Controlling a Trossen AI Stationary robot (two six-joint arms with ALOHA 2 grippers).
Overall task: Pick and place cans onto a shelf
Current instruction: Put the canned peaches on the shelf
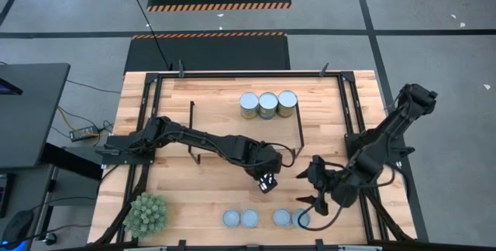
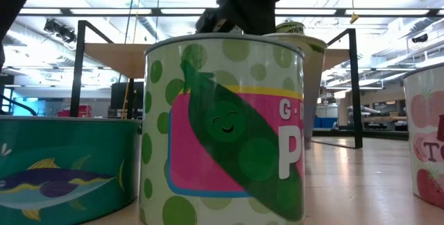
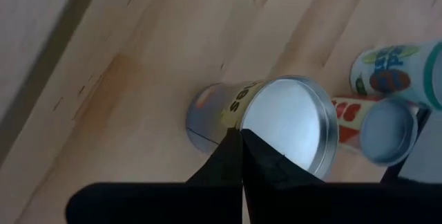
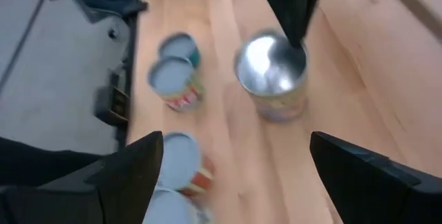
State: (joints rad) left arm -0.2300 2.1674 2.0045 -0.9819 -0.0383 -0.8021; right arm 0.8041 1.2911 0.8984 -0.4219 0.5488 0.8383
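Note:
A can with a shiny silver top and a yellow and grey-blue label (image 3: pixel 290 120) stands upright on the table in front of the shelf (image 1: pixel 225 115); it also shows in the low view (image 2: pixel 222 128) and the right wrist view (image 4: pixel 273 72). My left gripper (image 3: pixel 242 133) is shut right above its top, pointing down. Three cans of the same kind (image 1: pixel 267 104) stand on the shelf. Several smaller cans with bluish-grey tops (image 1: pixel 240 218) stand in a row by the near edge. My right gripper (image 1: pixel 308 189) is open and empty, just right of the left gripper and above the row's right end. My left gripper's shut fingertips come down from above onto the can's silver top near its rim (image 3: pixel 257 135). I cannot tell whether they touch it. The can stands upright on the table.
A spiky green plant ball (image 1: pixel 147 214) lies at the near left corner. The shelf's black rod legs (image 1: pixel 301 131) stand just behind the left gripper. The table's black frame (image 1: pixel 353 119) runs along its sides. There is bare wood between the shelf and the near row of cans.

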